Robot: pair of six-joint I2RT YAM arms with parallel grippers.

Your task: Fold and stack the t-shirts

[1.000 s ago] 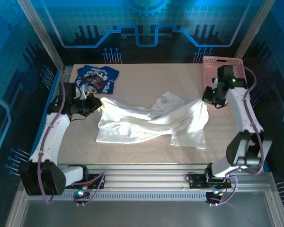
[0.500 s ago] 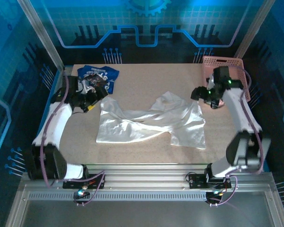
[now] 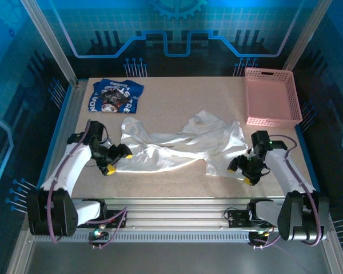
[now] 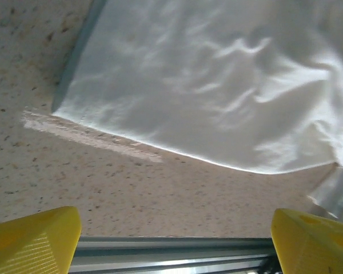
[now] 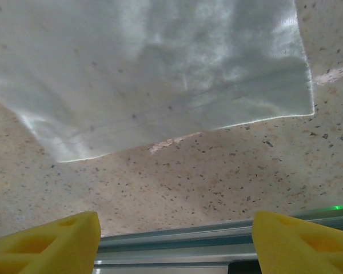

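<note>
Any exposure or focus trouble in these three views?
Top view: strong blue cast overall, white t-shirt nearly blown out. Left wrist view: pale glare streak on the table beside the hem; yellow fingertips soft. Right wrist view: sharp, hem stitching readable.

A rumpled white shirt (image 4: 217,85) is seen spread on the speckled surface (image 4: 131,194), its edge clear of the gripper (image 4: 174,241), whose yellow fingers (image 4: 34,240) are held wide apart, a metal rail (image 4: 171,251) between them.
</note>
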